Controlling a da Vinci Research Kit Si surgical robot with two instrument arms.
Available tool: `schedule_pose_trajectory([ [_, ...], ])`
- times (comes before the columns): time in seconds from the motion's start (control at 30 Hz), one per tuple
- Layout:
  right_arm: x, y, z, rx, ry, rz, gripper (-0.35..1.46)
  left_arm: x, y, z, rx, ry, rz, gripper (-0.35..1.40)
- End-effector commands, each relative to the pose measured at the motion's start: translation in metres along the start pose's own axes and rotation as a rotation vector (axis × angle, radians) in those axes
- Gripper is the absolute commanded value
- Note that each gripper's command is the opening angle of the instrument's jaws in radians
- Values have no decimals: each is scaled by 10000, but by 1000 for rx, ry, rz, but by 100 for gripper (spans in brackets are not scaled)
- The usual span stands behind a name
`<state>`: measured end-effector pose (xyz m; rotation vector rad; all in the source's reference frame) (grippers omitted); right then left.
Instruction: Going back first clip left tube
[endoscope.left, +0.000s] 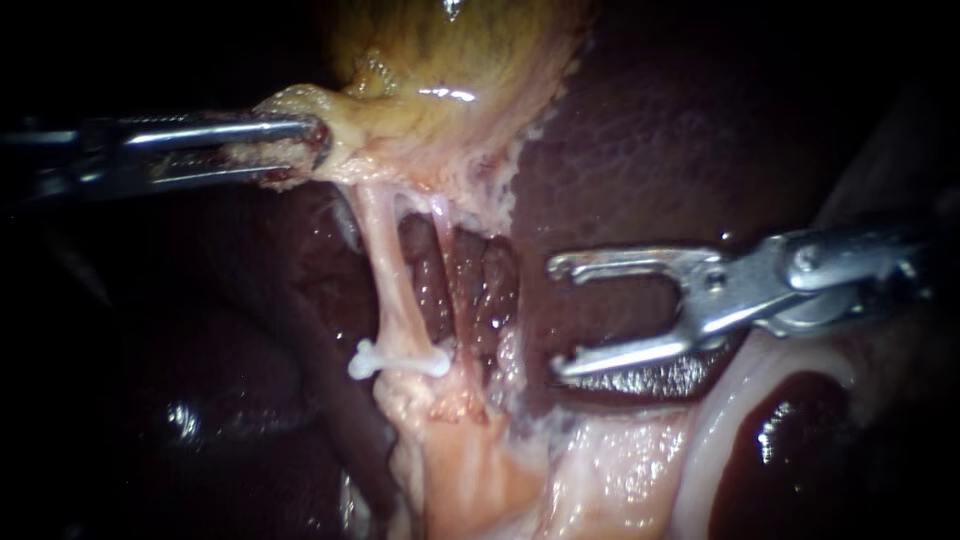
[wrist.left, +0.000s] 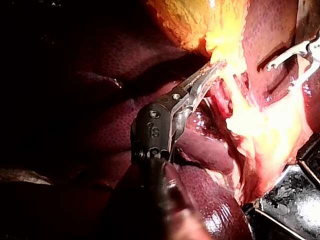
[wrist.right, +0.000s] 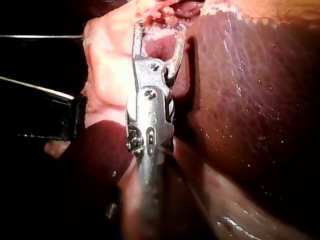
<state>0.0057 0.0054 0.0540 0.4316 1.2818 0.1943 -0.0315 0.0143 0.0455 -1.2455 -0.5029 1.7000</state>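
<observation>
My left instrument (endoscope.left: 310, 150) comes in from the left, its jaws shut on the pale lower edge of the yellow-green gallbladder (endoscope.left: 450, 60) and holding it up. From there two thin tubes run down. The left tube (endoscope.left: 390, 290) carries a white clip (endoscope.left: 398, 360) across its lower end. The right tube (endoscope.left: 455, 290) is thinner and bare. My right instrument (endoscope.left: 560, 315) stands to the right of both tubes with its jaws wide open and nothing between them. In the right wrist view the open jaws (wrist.right: 159, 25) point at pale tissue. The left wrist view shows the left instrument (wrist.left: 212, 67) gripping bright tissue.
Dark red liver (endoscope.left: 650, 150) surrounds the tubes and lies behind my right instrument. Pale fatty tissue (endoscope.left: 480, 470) spreads below the clip. A pale rimmed fold (endoscope.left: 730, 420) sits under the right instrument's shaft.
</observation>
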Motion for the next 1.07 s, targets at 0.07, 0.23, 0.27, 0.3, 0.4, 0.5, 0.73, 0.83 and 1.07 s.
schedule_pose_trajectory([
  [0.07,-2,2,-9,-6,-2,-1,50,0,0,2,1,0,0,-35],
  [0.23,-5,3,-20,-7,-2,1,50,-1,-3,12,4,2,1,-35],
  [0.27,-6,3,-21,-7,-2,1,50,-3,-4,16,8,4,2,-35],
  [0.3,-6,3,-21,-7,-2,1,50,-5,-5,20,10,5,2,-35],
  [0.4,-5,2,-21,-6,-2,1,50,-10,-9,34,6,9,6,-35],
  [0.5,-5,2,-21,-6,-2,1,50,-17,-13,50,3,3,10,-35],
  [0.73,-5,2,-22,-6,-2,1,50,-25,-16,70,-3,-11,10,-35],
  [0.83,-5,2,-22,-6,-2,1,50,-24,-17,69,-4,-12,10,-35],
  [1.07,-5,2,-22,-6,-2,1,50,-24,-19,69,-5,-12,11,-35],
])
